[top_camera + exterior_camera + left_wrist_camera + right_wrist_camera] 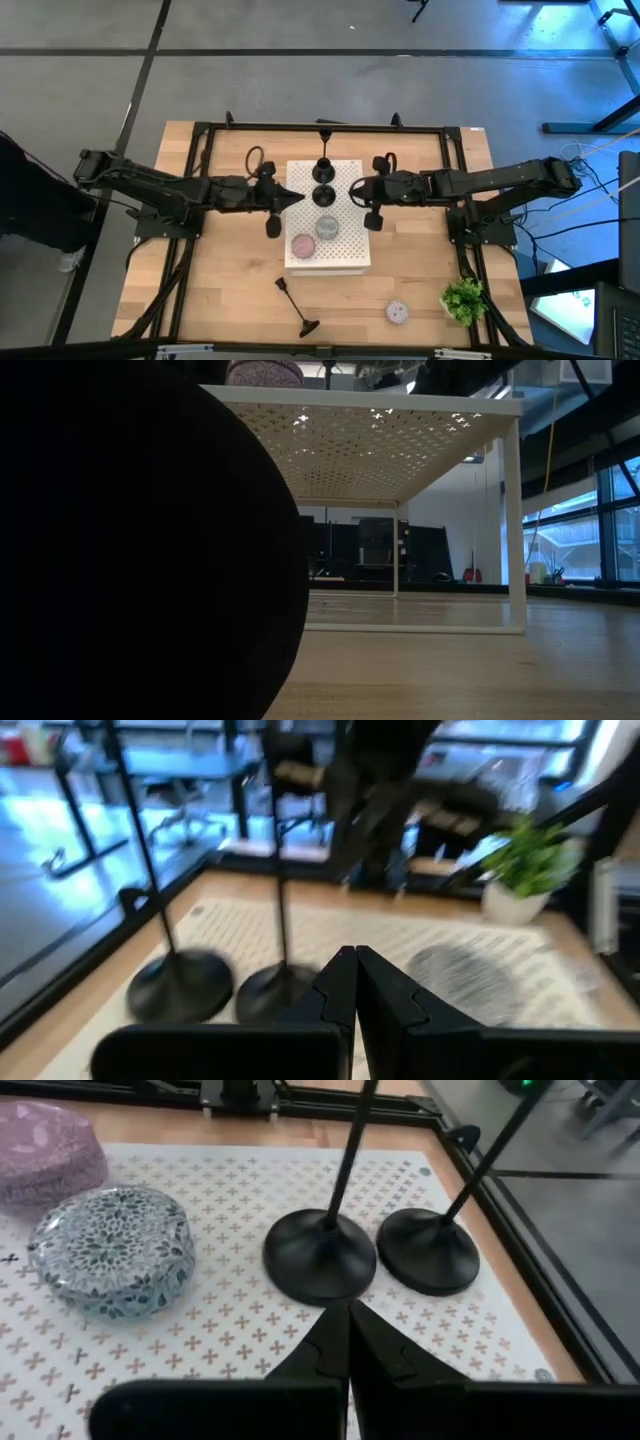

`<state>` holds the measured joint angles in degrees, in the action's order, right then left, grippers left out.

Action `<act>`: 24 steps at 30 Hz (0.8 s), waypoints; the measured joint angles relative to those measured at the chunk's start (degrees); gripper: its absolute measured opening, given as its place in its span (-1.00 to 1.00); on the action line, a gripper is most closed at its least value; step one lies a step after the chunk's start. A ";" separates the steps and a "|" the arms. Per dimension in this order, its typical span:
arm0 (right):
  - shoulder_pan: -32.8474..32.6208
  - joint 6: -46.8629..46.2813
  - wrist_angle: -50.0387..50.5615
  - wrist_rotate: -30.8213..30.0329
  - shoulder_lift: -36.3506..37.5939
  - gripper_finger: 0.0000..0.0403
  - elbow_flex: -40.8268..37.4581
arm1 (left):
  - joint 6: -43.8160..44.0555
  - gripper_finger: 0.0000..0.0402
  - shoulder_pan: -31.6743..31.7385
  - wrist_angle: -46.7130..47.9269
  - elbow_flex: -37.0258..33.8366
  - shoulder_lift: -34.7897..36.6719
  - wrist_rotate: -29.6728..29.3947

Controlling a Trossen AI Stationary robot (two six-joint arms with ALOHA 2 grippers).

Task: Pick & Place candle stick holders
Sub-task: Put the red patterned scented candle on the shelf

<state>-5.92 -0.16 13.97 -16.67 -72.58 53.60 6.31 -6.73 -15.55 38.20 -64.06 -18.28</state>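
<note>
At the bottom of the overhead frame, one black candle holder (296, 306) lies tipped on its side on the wooden table (220, 290), with a lavender puck (398, 312) and a small green plant (463, 298) to its right, toward the lower right corner. In the table-level view a large dark shape fills the left half, too close to identify.

At the centre of the frame stands the white perforated board (345, 250), a raised platform on thin legs. On its lower half sit two pucks: a pink puck (302, 243) and a grey patterned puck (327, 227), just beside each other. On its upper half stand two upright black holders (324, 195), round bases close together, one above the other in the frame.

That makes three black holders and three pucks in all.

The left gripper (297, 197) reaches in from the left edge of the board, fingers (340, 982) clenched together and holding nothing. The right gripper (355, 189) faces it from the right side, fingers (330, 1338) likewise pressed together and empty, just beside the two upright holders.
</note>
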 joint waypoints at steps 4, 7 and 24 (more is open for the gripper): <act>-1.57 0.57 0.02 -0.24 0.00 -1.00 0.00 | -0.63 -0.99 -3.40 -0.74 0.00 3.17 -0.20; -2.95 0.57 0.01 -0.24 0.00 -1.00 0.00 | -0.60 -0.99 -6.43 -1.03 0.00 4.41 -0.96; -17.41 -5.14 -3.28 -2.38 0.11 -1.00 2.25 | 6.08 -0.99 -22.35 -0.93 0.02 -2.60 -21.46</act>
<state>-23.33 -5.30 10.69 -19.05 -72.47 55.86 12.39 -29.08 -16.48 38.22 -66.66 -39.74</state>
